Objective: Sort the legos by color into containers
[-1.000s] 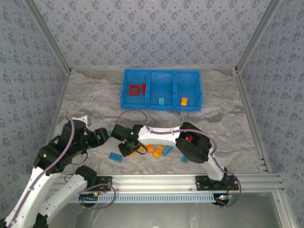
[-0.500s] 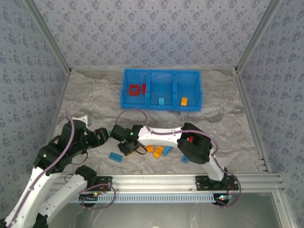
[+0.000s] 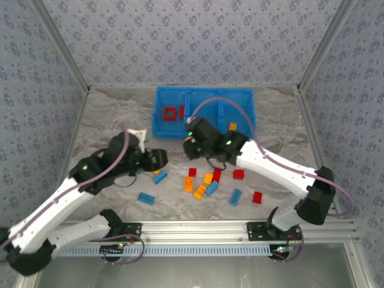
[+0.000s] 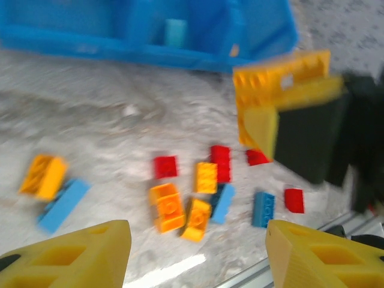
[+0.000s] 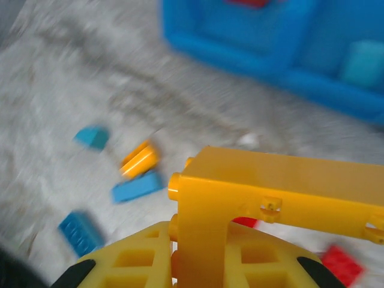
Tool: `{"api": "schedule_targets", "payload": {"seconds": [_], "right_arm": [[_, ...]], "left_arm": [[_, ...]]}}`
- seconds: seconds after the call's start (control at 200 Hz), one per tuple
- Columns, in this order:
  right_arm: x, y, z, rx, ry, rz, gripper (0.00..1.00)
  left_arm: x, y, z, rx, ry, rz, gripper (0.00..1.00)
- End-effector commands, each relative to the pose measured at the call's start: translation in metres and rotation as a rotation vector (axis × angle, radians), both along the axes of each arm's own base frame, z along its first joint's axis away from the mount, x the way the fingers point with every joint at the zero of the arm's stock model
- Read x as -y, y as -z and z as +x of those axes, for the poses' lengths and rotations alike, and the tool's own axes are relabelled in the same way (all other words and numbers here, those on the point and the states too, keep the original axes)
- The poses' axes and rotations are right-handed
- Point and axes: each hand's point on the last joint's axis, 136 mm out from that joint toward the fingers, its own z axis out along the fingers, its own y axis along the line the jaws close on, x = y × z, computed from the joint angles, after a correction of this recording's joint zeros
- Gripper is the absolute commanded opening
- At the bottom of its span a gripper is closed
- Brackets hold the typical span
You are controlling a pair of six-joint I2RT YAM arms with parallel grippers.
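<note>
Our right arm has swung from the loose bricks up to the front of the tray | right pincer clamped on the yellow frame by one bar, above the bench | left pincer apart, empty | we judge the frame light, stiff, slick: pinch one bar squarely.

Your blue three-compartment tray stands at the far side of the worktop: a red hollow frame lies in its left compartment, a light blue brick in the middle, an orange brick in the right. The yellow hollow frame hangs just before it, pinched in your right tool. Loose bricks in red, light blue and orange lie scattered on the near worktop.
</note>
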Motion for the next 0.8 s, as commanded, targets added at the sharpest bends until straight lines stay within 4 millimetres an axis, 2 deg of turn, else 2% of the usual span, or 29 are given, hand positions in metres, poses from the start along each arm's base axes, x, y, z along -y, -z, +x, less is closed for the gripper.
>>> {"api": "schedule_targets", "payload": {"seconds": [0.0, 0.15, 0.27, 0.39, 0.545, 0.67, 0.794], "right_arm": [[0.054, 0.004, 0.033, 0.002, 0.103, -0.034, 0.21], [0.107, -0.008, 0.105, 0.048, 0.225, 0.056, 0.22], [0.13, 0.002, 0.156, 0.023, 0.273, 0.052, 0.22], [0.149, 0.025, 0.199, -0.015, 0.323, 0.011, 0.21], [0.154, 0.052, 0.238, -0.049, 0.316, -0.001, 0.21], [0.157, 0.078, 0.252, -0.108, 0.293, -0.011, 0.21], [0.159, 0.095, 0.264, -0.145, 0.282, -0.018, 0.21]], "left_arm": [[0.053, -0.033, 0.023, 0.156, 0.028, -0.039, 0.61], [0.111, -0.034, 0.041, 0.201, 0.077, -0.063, 0.61], [0.145, -0.033, 0.058, 0.233, 0.09, -0.048, 0.61], [0.17, -0.034, 0.076, 0.269, 0.079, -0.039, 0.61], [0.199, -0.029, 0.095, 0.305, 0.084, -0.03, 0.61], [0.216, -0.024, 0.105, 0.307, 0.099, -0.021, 0.61], [0.221, -0.02, 0.108, 0.302, 0.106, -0.018, 0.61]]}}
